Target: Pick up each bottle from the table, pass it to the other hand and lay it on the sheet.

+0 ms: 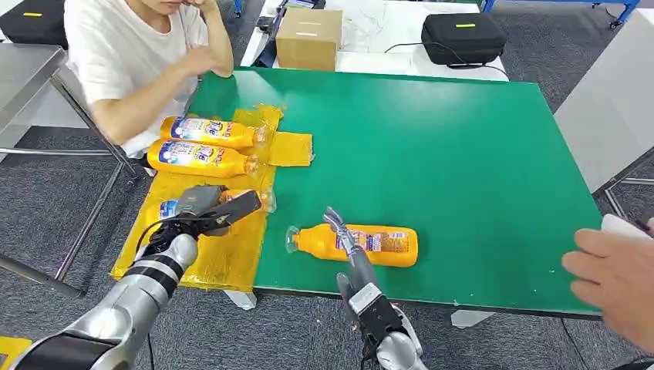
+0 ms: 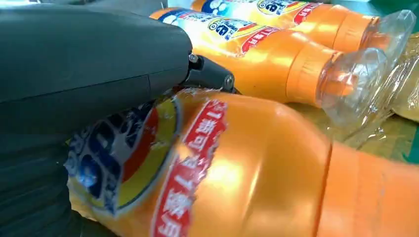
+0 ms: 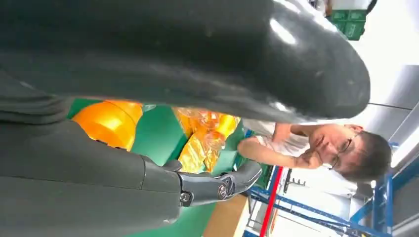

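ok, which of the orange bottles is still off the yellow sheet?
The bottle lying on bare green table at the right hand. The other three lie on the yellow sheet, one under the left hand.

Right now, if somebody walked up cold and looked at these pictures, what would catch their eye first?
Probably the bright orange bottles against the green table: two bottles lie side by side on the yellow sheet at the table's left end, and a third lies on the green near the front edge under the right hand. Next, the left hand is open over a fourth bottle on the sheet.
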Motion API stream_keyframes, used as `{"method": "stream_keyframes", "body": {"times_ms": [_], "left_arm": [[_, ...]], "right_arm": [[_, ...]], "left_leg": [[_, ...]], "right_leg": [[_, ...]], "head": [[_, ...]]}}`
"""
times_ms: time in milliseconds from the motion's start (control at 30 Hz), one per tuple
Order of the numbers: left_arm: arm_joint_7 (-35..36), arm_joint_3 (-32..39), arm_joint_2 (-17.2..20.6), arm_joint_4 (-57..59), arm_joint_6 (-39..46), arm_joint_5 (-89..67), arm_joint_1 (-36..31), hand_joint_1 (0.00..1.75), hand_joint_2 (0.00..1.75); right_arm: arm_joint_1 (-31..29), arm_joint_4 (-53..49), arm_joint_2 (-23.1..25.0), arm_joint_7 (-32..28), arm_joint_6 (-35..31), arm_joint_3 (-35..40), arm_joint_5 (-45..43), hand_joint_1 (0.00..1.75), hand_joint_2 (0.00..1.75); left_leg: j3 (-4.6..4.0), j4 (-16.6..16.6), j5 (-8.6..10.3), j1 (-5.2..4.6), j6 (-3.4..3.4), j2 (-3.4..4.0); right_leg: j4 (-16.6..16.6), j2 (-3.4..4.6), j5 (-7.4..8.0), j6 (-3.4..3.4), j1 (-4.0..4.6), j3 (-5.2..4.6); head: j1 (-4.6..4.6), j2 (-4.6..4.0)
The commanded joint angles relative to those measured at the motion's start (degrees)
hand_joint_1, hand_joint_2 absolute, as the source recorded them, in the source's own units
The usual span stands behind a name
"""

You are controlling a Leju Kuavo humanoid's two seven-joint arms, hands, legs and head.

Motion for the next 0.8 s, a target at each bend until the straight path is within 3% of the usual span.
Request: {"method": "stream_keyframes", "body": {"times_ms": [33, 233, 400, 533, 667, 733, 800], "left_arm": [[-1.14, 3.80, -1.27, 6.56, -3.14, 4.09, -2.59, 0.00, 1.75], [-4.24, 5.28, -1.87, 5.39, -5.09, 7.81, -2.43, 0.00, 1.75], [-11.37, 9.00, -2.74, 1.24, -11.09, 19.81, -1.11, 0.00, 1.75], [-13.44, 9.22, -3.87, -3.12, -7.14, 23.72, 0.34, 0.00, 1.75], [-21.75, 10.49, -6.68, -14.42, 3.32, 30.41, 5.51, 0.00, 1.75], [-27.71, 10.92, -8.81, -27.06, 7.90, 39.26, 10.55, 0.00, 1.75], [-28.99, 9.72, -9.00, -36.32, 7.84, 45.94, 13.50, 0.00, 1.75]], "right_arm": [[-2.61, 5.65, -0.28, -0.25, -0.62, 0.23, -0.18, 0.00, 0.00], [-2.74, 5.93, -0.40, -0.32, -0.73, 0.17, -0.35, 0.00, 0.00], [-3.23, 7.41, -0.52, -0.84, -1.27, 0.53, -1.00, 0.00, 0.00], [-2.80, 7.13, -0.67, -1.07, -1.72, 0.40, -1.24, 0.00, 0.00], [-2.23, 6.44, -0.92, -1.25, -2.60, 0.72, -0.77, 0.00, 0.00], [-2.16, 6.52, -1.03, -1.30, -3.24, 1.47, -0.38, 0.00, 0.00], [-2.54, 6.99, -1.05, -1.30, -3.61, 2.02, -0.37, 0.00, 0.00]], "left_leg": [[0.17, -0.03, -0.03, 0.07, -0.06, 0.05], [0.12, -0.02, -0.01, 0.04, -0.04, 0.03], [0.19, -0.01, -0.03, 0.08, -0.07, 0.02], [0.14, -0.03, -0.01, 0.06, -0.06, 0.00], [0.19, 0.01, -0.06, 0.11, -0.09, -0.02], [0.08, -0.03, -0.02, 0.03, -0.04, -0.01], [0.05, 0.01, -0.06, 0.05, -0.04, -0.01]], "right_leg": [[-0.08, 0.05, 0.00, -0.08, 0.07, 0.17], [-0.04, 0.02, -0.01, -0.05, 0.04, 0.14], [-0.05, 0.00, -0.03, -0.10, 0.08, 0.22], [-0.07, -0.02, -0.01, -0.07, 0.06, 0.18], [-0.07, -0.04, -0.06, -0.11, 0.12, 0.25], [-0.05, -0.02, -0.03, -0.05, 0.03, 0.10], [-0.05, -0.01, -0.06, -0.05, 0.06, 0.08]], "head": [[0.00, 0.00], [0.00, 0.00], [0.00, 0.00], [0.00, 0.00], [0.00, 0.00], [0.00, 0.00], [0.00, 0.00]]}}
